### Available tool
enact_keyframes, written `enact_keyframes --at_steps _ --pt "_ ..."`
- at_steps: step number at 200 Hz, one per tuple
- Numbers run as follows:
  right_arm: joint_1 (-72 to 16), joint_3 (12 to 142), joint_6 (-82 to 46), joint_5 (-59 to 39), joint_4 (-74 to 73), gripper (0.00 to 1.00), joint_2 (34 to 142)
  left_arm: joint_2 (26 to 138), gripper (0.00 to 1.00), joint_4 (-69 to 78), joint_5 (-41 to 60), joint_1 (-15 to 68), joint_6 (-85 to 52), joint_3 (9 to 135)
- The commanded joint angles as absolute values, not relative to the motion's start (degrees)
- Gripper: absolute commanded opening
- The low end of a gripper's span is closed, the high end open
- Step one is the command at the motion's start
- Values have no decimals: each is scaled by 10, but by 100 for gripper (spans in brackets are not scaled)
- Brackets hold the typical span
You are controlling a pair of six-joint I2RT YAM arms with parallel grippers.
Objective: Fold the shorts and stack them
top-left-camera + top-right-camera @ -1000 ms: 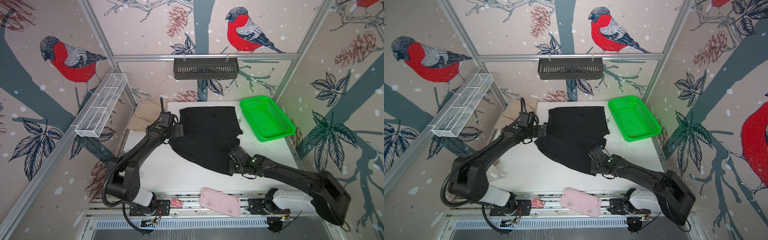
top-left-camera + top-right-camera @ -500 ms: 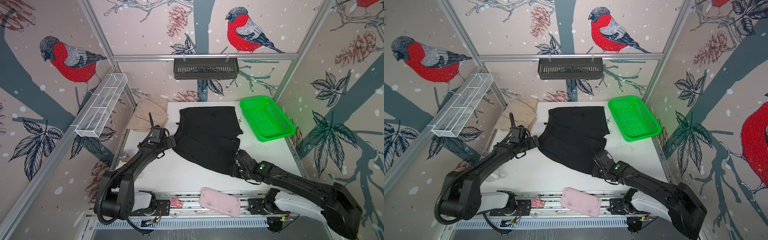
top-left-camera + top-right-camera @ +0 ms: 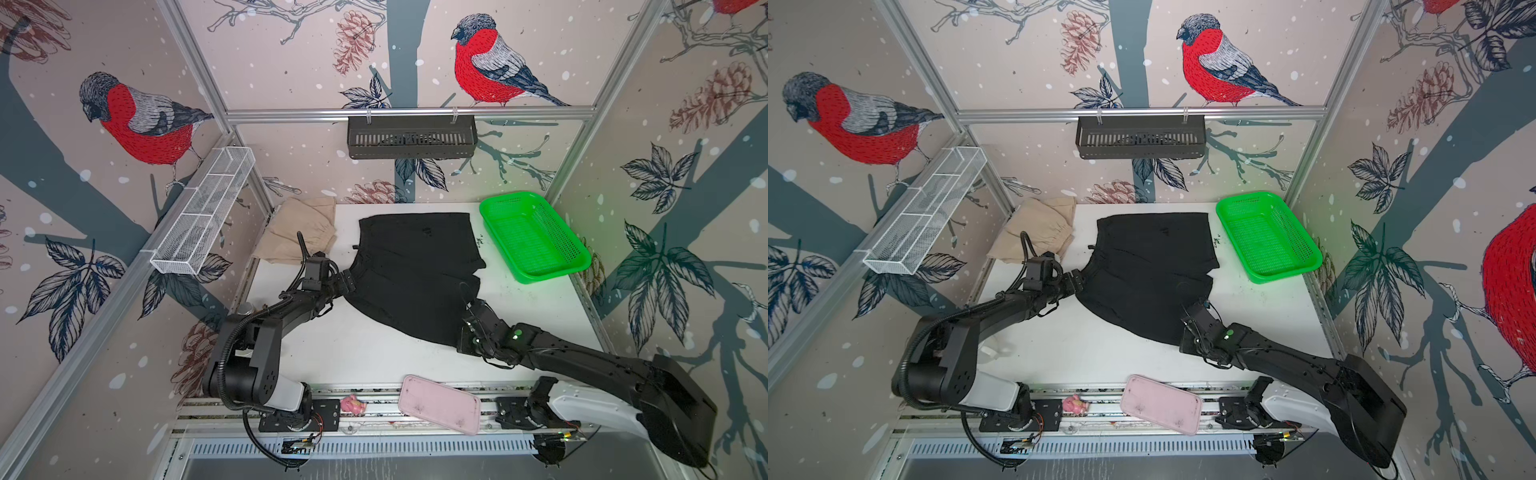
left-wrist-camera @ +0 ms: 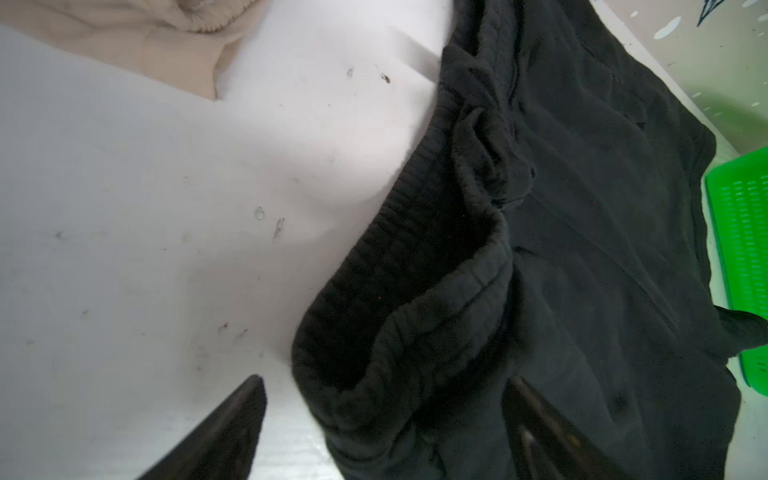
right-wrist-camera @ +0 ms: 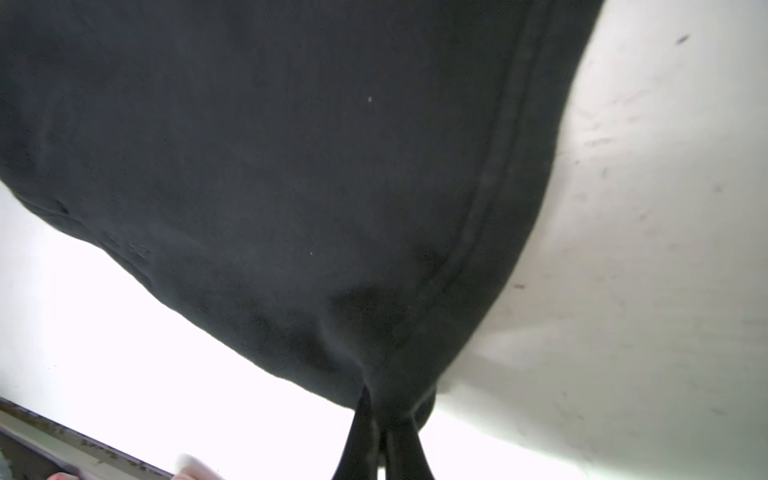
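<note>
The black shorts (image 3: 415, 266) lay spread mid-table (image 3: 353, 353), with the ribbed waistband (image 4: 415, 257) toward the left arm and the leg hems toward the right arm and the green basket (image 3: 536, 266). The right gripper (image 5: 380, 436) was clenched on the near hem corner, cloth bunched at its tips. The left gripper (image 4: 386, 415) stood released, its fingers (image 4: 232, 428) straddling the waistband's near end without pinching it. The near side edge ran aslant from one gripper to the other. Judgement: the left gripper needs only to close in place. The beige shorts (image 3: 299, 232) lay at the far left corner, well apart.
</note>
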State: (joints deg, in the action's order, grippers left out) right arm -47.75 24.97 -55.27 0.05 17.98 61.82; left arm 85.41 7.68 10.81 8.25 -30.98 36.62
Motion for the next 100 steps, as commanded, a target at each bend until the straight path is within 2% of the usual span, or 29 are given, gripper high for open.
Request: enact_keyframes --at_steps 1,34,70,85,100 --pt "-470 235 -544 11 190 3 605 865 80 121 126 81 -300 360" --pt "-465 227 -543 16 186 3 586 886 67 140 143 81 -301 356" --pt "-464 223 -540 19 182 2 586 888 55 108 97 81 -278 372" --pt "-464 221 -539 21 181 2 586 880 56 87 68 81 -273 380" --pt "-464 222 -539 21 181 1 586 867 68 74 47 81 -270 380"
